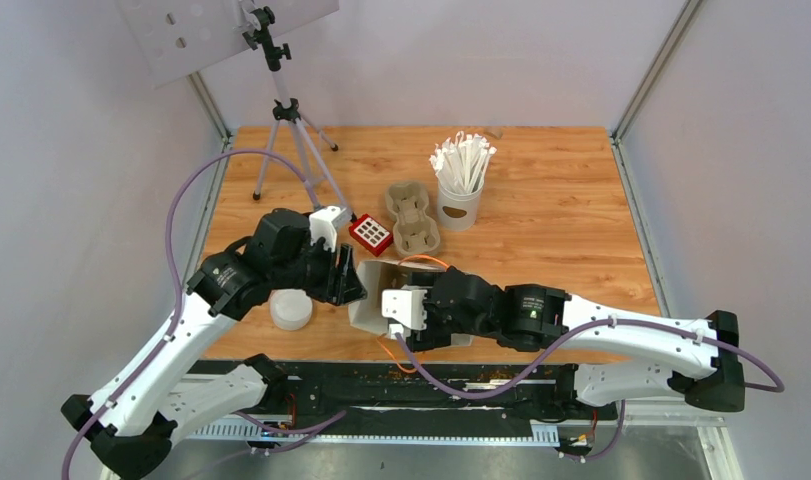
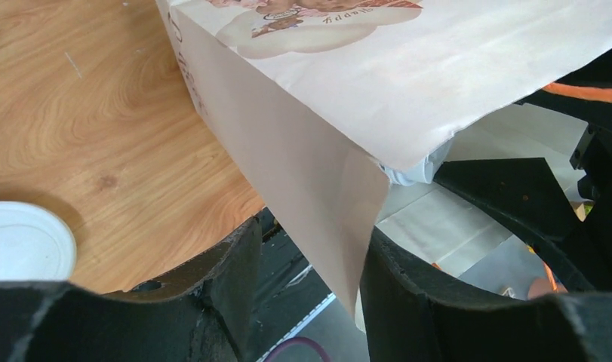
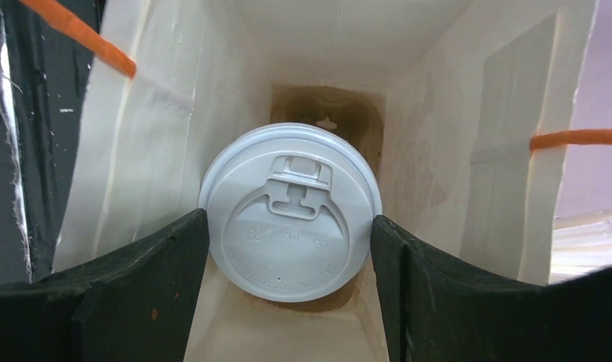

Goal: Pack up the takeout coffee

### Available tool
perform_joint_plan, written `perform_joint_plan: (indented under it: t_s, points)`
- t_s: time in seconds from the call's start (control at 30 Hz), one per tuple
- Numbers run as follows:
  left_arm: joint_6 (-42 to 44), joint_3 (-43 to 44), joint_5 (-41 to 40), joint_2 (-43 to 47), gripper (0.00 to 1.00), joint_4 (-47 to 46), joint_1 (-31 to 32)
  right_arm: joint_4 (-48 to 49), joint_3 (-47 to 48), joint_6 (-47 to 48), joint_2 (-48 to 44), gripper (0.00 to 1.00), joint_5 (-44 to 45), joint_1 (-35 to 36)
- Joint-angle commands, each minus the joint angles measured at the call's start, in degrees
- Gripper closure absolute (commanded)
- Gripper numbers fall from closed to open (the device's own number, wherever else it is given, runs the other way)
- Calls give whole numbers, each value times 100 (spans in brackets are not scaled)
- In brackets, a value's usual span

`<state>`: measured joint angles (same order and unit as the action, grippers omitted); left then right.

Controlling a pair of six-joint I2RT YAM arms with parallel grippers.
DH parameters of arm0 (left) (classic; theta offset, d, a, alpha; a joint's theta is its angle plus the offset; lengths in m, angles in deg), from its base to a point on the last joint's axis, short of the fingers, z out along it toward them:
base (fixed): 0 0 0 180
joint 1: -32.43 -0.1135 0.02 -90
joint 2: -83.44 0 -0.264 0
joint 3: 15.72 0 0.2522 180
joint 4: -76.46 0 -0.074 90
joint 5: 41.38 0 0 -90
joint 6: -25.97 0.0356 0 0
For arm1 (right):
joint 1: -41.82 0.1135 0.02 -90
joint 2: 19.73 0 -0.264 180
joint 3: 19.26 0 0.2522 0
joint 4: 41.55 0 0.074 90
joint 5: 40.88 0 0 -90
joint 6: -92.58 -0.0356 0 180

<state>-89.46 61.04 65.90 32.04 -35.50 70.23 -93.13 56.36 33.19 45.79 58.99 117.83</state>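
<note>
While clamping the right jaws on both sides of the white lid of one coffee cup (image 3: 290,219), deep inside the paper bag (image 3: 136,151), should count on a light, crushable load: thin wall, slick plastic lid likely to pop if squeezed, maybe liquid inside. Holding the left jaws parted astride the bag's side fold, not pinching it. For the second cup (image 1: 291,308), lid-up on the table (image 1: 561,200) by the left arm, best gripped around the body just under the lid, gently, level.

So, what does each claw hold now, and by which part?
The right claw holds a coffee cup by the rim of its white lid, inside the paper bag. The left claw stands open around the bag's edge and holds nothing.
</note>
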Motion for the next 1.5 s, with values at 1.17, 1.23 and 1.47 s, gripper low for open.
perform_joint_plan:
  t_s: [1.17,1.23,1.47]
  points:
    - [1680,-1444,-175,1148,100,-2336,34,312,5,471,585,34,540,-62]
    - [1771,-1459,-121,1093,100,-2406,34,360,-82,563,586,33,763,-83]
    - [1816,-1404,-171,930,100,-2996,35,490,-164,1014,493,34,1100,-577]
